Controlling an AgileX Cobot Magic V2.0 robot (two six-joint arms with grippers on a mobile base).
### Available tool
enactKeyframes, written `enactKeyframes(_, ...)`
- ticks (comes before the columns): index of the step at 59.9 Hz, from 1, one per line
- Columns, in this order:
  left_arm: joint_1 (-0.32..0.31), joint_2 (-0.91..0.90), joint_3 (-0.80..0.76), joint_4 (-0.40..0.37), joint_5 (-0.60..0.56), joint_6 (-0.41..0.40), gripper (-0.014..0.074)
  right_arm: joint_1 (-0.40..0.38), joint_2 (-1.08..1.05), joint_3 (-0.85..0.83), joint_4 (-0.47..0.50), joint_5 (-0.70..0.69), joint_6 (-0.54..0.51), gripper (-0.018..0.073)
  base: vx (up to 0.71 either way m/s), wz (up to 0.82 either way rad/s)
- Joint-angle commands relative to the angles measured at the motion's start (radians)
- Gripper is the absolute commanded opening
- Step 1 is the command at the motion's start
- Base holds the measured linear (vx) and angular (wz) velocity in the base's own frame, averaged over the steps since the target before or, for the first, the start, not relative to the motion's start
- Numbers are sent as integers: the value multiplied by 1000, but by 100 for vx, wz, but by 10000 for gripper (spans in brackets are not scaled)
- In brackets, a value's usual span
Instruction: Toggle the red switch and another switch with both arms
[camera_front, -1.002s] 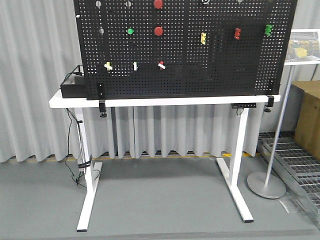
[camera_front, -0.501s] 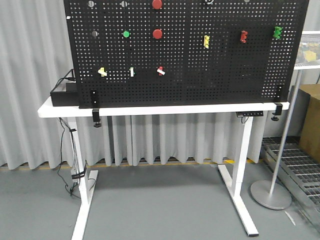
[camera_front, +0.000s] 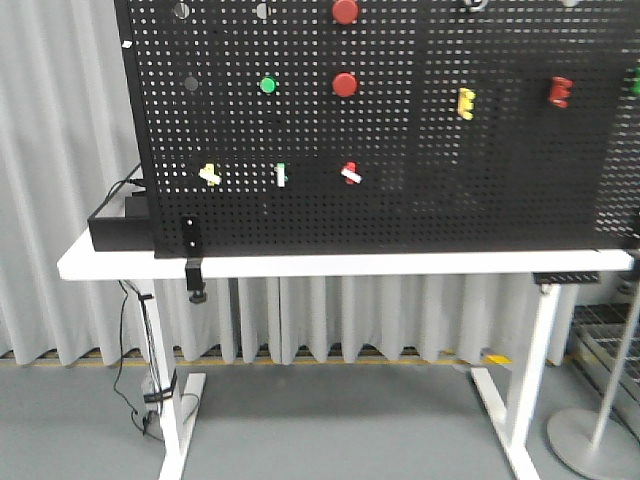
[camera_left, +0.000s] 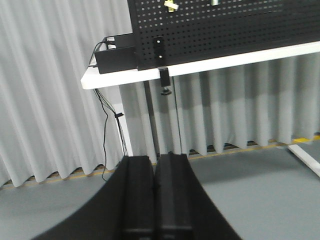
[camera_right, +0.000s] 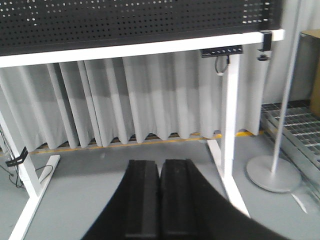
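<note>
— Exterior front-facing view, entries left to right?
— Pleated grey curtain (camera_front: 50, 150) behind. Black box (camera_front: 118, 232), matte, rectangular, on the left end of the white tabletop (camera_front: 400, 264). Black perforated pegboard (camera_front: 450, 200), upright, clamped at the tabletop edge. Lower row of small toggles: pale yellow switch (camera_front: 210, 174) with whitish lever; green-based toggle (camera_front: 280, 175) with white lever upright; red switch (camera_front: 350, 173) with red base and short white lever, angled. Above the row: round green button (camera_front: 267, 85), then round red button (camera_front: 345, 84), a second red one higher up. Further right: yellow fitting (camera_front: 465, 103) and red fitting (camera_front: 560, 92), both small and blocky.
— Left wrist-mounted view?
— Left gripper (camera_left: 155, 159): two matte black fingers pressed flat together, nothing between them, low and well below the board. Pale yellow switch just visible at the top edge, well apart from the fingertips.
— Right wrist-mounted view?
— Right gripper (camera_right: 160, 164): same smooth black fingers, closed against each other, empty, facing the space under the table. Beyond, white table leg (camera_right: 230, 115), then round grey stand base (camera_right: 273, 175) on the floor.
</note>
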Motion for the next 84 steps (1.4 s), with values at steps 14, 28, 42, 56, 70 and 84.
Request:
enactKeyframes(14, 1, -5, 18, 0, -78, -11, 2, -4, 9, 5, -12, -82, -3, -6, 42, 8)
enactKeyframes(28, 1, -5, 18, 0, -78, -11, 2, -4, 9, 5, -12, -83, -3, -6, 39, 3)
enactKeyframes(42, 1, -5, 18, 0, -78, -11, 2, -4, 9, 5, -12, -83, -3, -6, 35, 2)
enactKeyframes(56, 1, -5, 18, 0, -78, -11, 2, -4, 9, 5, -12, -83, -3, -6, 29, 2)
enactKeyframes(70, 1, -5, 18, 0, -78, -11, 2, -4, 9, 5, -12, -83, -3, -6, 23, 2)
enactKeyframes(84, 1, -5, 18, 0, -78, -11, 2, -4, 9, 5, -12, -83, -3, -6, 17, 0)
